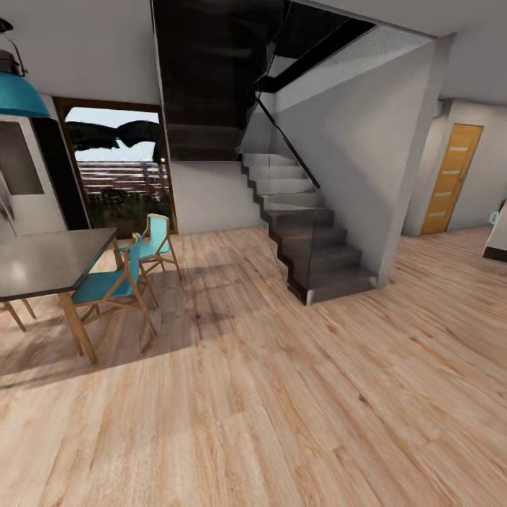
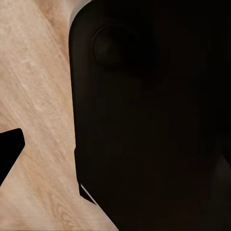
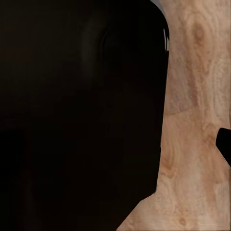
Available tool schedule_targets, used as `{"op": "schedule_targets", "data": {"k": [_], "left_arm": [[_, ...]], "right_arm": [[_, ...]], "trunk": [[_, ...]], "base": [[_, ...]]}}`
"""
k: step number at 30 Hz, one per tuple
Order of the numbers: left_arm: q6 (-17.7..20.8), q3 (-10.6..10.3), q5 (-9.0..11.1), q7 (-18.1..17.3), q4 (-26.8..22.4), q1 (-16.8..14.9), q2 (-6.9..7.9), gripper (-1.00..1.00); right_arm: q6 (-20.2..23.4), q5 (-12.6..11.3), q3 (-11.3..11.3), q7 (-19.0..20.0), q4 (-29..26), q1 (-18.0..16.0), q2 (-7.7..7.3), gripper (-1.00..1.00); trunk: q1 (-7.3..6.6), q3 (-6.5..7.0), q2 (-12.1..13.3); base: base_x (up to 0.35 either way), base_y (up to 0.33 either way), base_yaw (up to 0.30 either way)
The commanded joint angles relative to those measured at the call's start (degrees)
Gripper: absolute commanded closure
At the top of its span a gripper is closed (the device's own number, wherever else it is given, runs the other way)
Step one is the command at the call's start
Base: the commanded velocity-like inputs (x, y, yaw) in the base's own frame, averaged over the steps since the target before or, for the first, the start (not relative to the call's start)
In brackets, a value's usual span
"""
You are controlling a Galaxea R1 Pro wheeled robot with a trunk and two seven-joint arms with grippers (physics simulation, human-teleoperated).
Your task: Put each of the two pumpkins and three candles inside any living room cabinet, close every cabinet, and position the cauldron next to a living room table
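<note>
The pumpkins, candles, cabinet and cauldron are out of view. I face an open room with a light wood floor (image 1: 282, 408). In the left wrist view, one black fingertip (image 2: 8, 151) pokes in at the edge over the floor, beside a large dark part of my own body (image 2: 154, 120). The right wrist view has the same layout: a black fingertip (image 3: 225, 144) at the edge and a dark body mass (image 3: 77, 115). Neither view shows both fingers, so each gripper's opening is unclear.
A dark-topped dining table (image 1: 42, 264) with two teal chairs (image 1: 116, 285) stands at the left, under a teal lamp (image 1: 17, 91). A dark staircase (image 1: 310, 246) rises ahead, a glass door (image 1: 120, 169) is behind the table, and an orange door (image 1: 451, 179) is at the far right.
</note>
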Motion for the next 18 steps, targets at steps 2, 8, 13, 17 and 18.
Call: {"op": "schedule_targets", "data": {"k": [2, 8, 13, 17, 18], "left_arm": [[-0.4, 0.0, 0.0, 0.0, -0.1, 0.0, 0.0, -1.0], [-1.7, 0.1, 0.0, 0.0, -0.1, 0.0, -0.06, -1.0], [-1.8, 0.1, 0.0, 0.0, -0.1, 0.0, 0.0, -1.0], [-2.5, 0.2, 0.0, 0.0, -0.1, 0.0, -0.04, -1.0], [-3.1, 0.2, 0.0, 0.0, -0.1, 0.0, -0.04, -1.0]], "right_arm": [[0.0, 0.1, 0.0, -0.1, 0.0, 0.0, 0.01, -1.0], [0.0, 0.1, 0.0, -0.2, 0.0, 0.0, 0.09, -1.0], [0.0, 0.2, 0.1, -0.2, 0.0, 0.0, 0.1, -1.0], [-0.1, 0.2, 0.1, -0.2, 0.0, 0.0, 0.1, -1.0], [-0.2, 0.2, 0.1, -0.2, 0.0, 0.0, 0.1, -1.0]], "trunk": [[0.02, -0.04, 0.0], [0.02, -0.04, 0.0], [0.02, -0.04, 0.0], [0.02, -0.04, 0.0], [0.02, -0.04, 0.0]], "base": [[0.147, 0.05, 0.235], [0.033, 0.011, 0.24], [0.003, 0.001, 0.243], [0.0, 0.0, 0.245], [0.0, 0.0, 0.245]]}}
